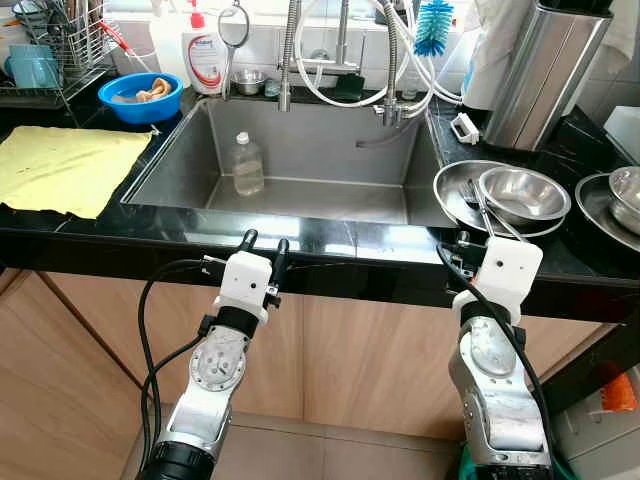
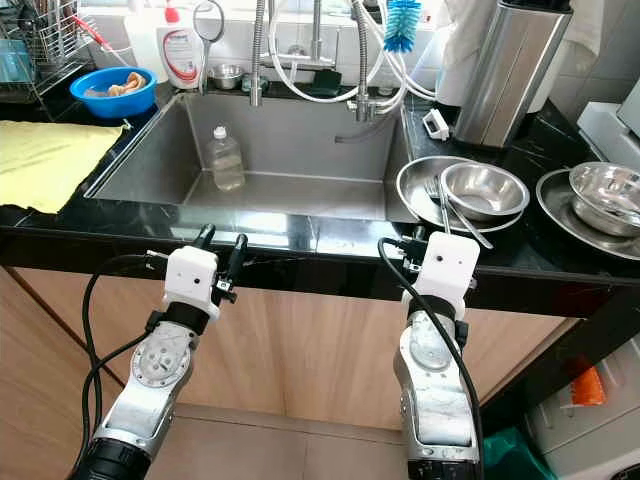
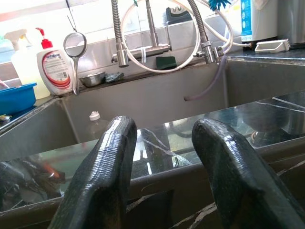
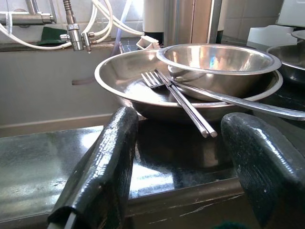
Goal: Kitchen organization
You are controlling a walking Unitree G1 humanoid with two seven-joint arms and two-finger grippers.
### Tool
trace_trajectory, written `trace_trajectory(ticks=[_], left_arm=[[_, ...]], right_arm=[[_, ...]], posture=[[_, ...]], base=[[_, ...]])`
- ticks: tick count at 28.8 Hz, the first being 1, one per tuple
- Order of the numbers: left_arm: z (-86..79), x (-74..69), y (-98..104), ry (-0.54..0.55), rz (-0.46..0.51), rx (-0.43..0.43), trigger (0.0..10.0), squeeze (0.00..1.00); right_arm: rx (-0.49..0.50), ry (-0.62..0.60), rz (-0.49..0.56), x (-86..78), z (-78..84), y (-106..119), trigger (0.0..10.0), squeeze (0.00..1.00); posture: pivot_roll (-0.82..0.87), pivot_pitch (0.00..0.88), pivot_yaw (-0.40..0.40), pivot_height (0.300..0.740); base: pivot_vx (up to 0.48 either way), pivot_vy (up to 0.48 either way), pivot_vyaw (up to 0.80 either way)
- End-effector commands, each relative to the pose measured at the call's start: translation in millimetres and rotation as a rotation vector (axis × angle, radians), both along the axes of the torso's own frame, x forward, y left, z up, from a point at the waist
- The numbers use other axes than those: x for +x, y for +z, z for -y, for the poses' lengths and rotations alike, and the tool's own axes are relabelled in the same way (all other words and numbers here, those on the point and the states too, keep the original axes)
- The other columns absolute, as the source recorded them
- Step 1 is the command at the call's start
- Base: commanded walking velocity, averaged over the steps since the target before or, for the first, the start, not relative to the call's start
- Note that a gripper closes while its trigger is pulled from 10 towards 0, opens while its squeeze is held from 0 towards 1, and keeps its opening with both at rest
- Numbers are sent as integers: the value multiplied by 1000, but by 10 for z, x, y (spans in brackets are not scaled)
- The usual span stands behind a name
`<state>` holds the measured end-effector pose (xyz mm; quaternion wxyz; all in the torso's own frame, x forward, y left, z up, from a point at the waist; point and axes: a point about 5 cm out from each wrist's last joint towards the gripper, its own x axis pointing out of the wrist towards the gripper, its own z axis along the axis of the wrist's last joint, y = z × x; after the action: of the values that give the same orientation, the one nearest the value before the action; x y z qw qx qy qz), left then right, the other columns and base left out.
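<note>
Nearest, the left gripper and right gripper hover at the black counter's front edge, fingers spread and holding nothing. Beyond the right one, a fork lies in a steel plate holding a bowl. A plastic bottle stands in the sink; farther right dishes are cut off.

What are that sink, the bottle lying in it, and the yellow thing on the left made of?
The sink looks like brushed stainless steel: dull grey with soft reflections. The bottle seems clear plastic, see-through with a white cap. The yellow sheet is probably a soft cloth, matte and slightly wrinkled. The counter appears polished black stone with pale veins.
</note>
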<state>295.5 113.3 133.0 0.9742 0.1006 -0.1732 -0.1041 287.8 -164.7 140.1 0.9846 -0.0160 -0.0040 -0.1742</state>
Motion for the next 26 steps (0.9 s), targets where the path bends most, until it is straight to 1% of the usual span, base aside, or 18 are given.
trace_trajectory(ticks=[1,5,6,26], left_arm=[[3,1,-9,-2,-1,10,10000,0],[4,0,-9,-3,-1,11,10000,0],[4,-1,-10,-4,-1,11,10000,0],[10,-13,-11,-8,0,13,10000,0]], right_arm=[[-1,-6,51,12,6,114,10000,0],[0,-5,52,13,6,113,10000,0],[2,-3,55,14,4,113,0,0],[9,14,51,17,-3,98,0,0]], posture=[[-137,0,-40,706],[-136,0,-40,706],[-135,0,-40,706],[-138,0,-40,706]], base=[[0,0,0],[0,0,0],[0,0,0],[0,0,0]])
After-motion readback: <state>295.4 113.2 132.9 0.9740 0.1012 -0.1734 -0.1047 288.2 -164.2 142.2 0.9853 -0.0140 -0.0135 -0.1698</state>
